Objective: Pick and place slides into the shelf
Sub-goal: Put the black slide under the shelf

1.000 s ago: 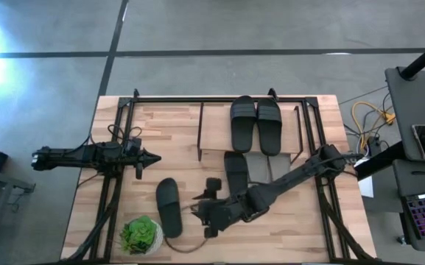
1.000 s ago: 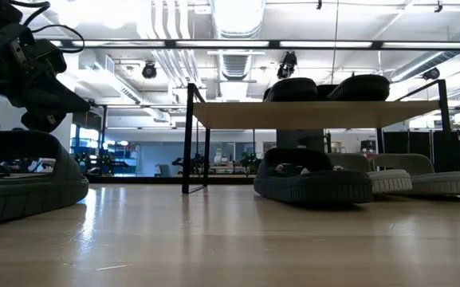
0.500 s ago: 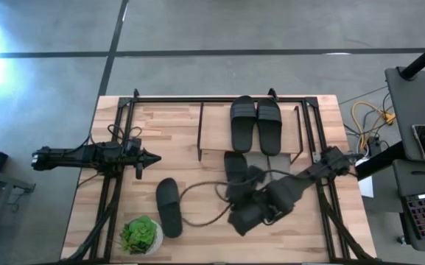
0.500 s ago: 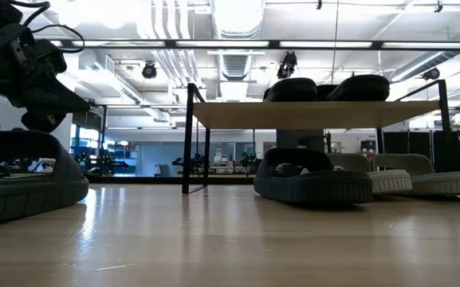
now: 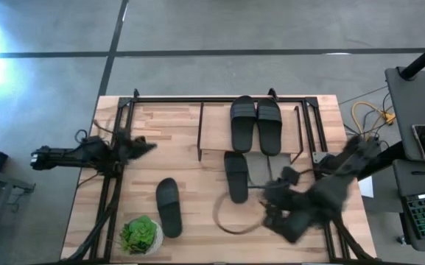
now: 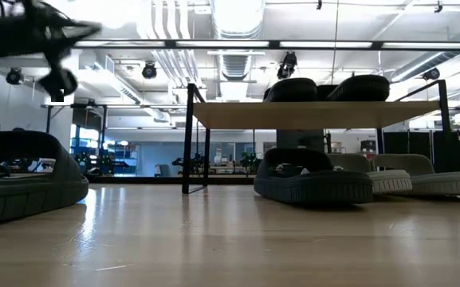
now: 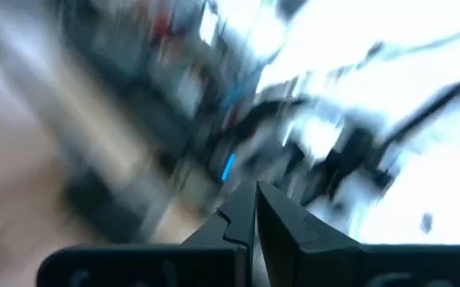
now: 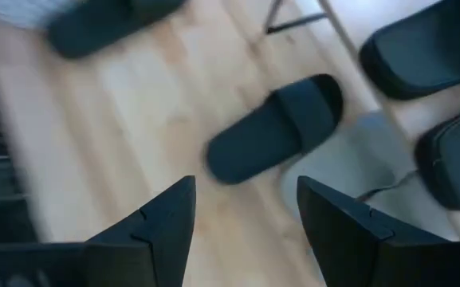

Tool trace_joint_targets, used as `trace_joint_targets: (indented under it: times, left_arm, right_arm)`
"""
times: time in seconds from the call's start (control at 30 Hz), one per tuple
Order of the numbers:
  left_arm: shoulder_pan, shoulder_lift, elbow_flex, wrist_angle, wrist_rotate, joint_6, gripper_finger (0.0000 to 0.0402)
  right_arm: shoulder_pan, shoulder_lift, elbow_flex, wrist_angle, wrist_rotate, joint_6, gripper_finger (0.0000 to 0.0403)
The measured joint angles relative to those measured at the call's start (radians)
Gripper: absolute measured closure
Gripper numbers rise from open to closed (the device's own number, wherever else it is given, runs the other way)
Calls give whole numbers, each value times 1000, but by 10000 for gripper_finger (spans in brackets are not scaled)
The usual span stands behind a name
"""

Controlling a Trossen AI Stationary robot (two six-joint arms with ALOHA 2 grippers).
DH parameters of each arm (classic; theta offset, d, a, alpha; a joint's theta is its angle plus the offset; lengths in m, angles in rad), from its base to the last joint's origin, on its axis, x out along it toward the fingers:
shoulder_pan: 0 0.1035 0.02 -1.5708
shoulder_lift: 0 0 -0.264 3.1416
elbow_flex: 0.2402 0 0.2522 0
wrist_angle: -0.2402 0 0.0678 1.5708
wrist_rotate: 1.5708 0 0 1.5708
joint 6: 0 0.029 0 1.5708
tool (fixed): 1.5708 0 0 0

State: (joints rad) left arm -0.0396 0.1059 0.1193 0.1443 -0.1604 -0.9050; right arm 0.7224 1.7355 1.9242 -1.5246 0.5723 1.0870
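The shelf (image 5: 216,136) stands at the table's far middle, and a pair of black slides (image 5: 256,125) lies on its top board. Light grey slides (image 6: 409,177) rest on the table under it. One black slide (image 5: 236,177) lies on its sole just in front of the shelf, and another black slide (image 5: 168,207) lies nearer the left. My right gripper (image 8: 245,215) hovers open above the table, to the right of the slide in front of the shelf (image 8: 277,131), with nothing between its fingers. My left gripper (image 5: 149,145) is shut and empty, raised at the left.
A green potted plant (image 5: 140,235) stands at the near left corner. A loose cable loop (image 5: 227,221) hangs below my right arm, over the near middle. The shelf's black legs (image 6: 188,139) stand on the table. Bare wood shows between the two loose black slides.
My right gripper has swung from beside the near-left black slide toward the table's right edge, rising and turning as it went; it shows blurred now. That slide has stayed in place. My left gripper has tipped upward, rolled and lifted a little at the left.
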Motion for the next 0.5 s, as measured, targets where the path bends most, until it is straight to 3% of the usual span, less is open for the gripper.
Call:
trace_joint_targets:
  times: [0.1,0.23,0.33,0.5]
  left_arm:
    - [0,38,-17,258,-54,-44,402]
    - [0,166,12,595,-16,-19,402]
    - [-1,300,92,667,79,5,402]
    - [-2,560,312,664,263,134,402]
  right_arm:
    - [31,-133,-101,130,58,36,193]
    - [35,-276,-265,304,173,35,193]
    - [0,-345,-381,398,231,76,193]
    - [-57,-389,-505,497,213,98,193]
